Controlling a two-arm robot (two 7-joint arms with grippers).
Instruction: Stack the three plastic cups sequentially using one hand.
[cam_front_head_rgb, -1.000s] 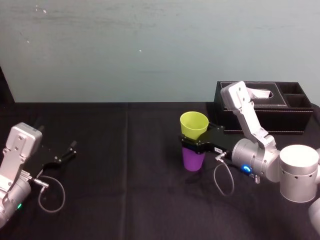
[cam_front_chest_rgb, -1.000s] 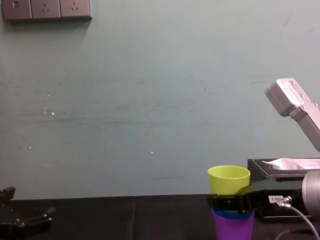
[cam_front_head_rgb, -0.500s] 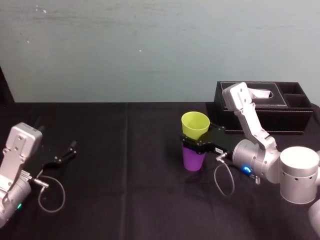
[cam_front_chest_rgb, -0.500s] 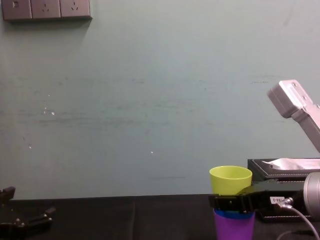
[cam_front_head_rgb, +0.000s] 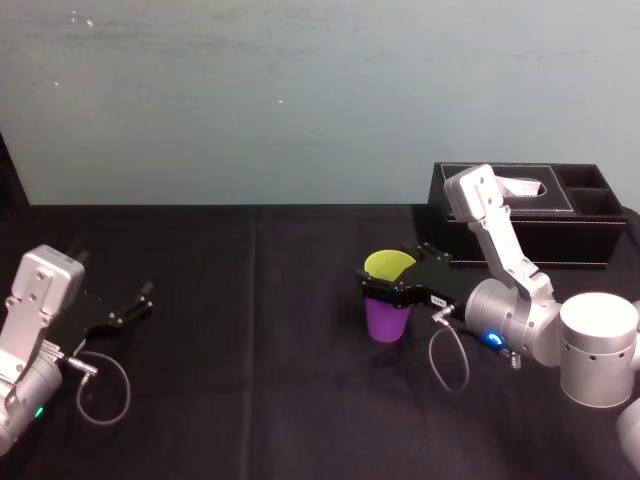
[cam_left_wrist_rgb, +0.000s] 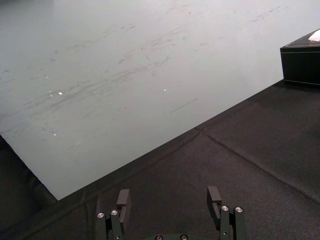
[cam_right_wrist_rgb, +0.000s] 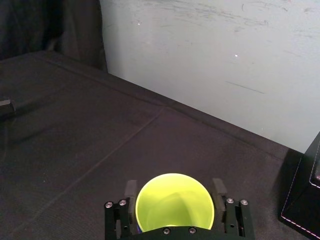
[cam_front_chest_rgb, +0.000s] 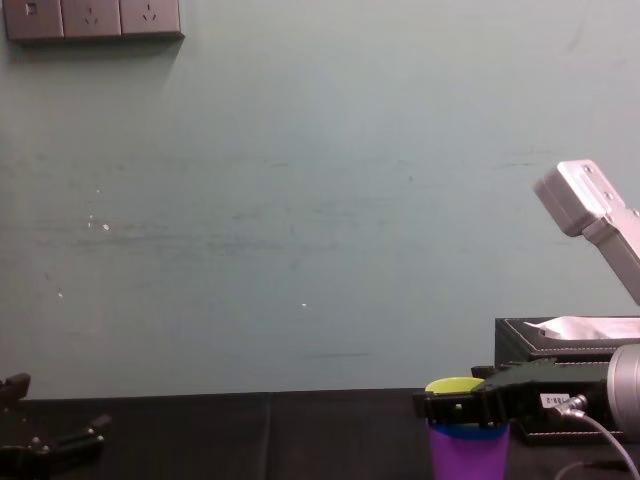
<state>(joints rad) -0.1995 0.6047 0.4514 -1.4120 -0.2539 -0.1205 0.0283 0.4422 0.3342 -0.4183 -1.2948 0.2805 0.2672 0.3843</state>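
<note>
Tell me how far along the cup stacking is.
All three look stacked: the yellow-green cup sits low inside the blue cup, itself in the purple cup. The right gripper flanks its rim, jaws open. Remaining: backing that gripper away. The left gripper lies parked, open.

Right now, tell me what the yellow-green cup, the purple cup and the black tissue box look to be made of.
Yellow-green cup: likely smooth plastic; thin, evenly coloured wall with a soft sheen.
Purple cup: same look, probably plastic too.
Black tissue box: apparently leatherette over a stiff shell, going by the pale stitching along its edges; real leather cannot be excluded.
</note>
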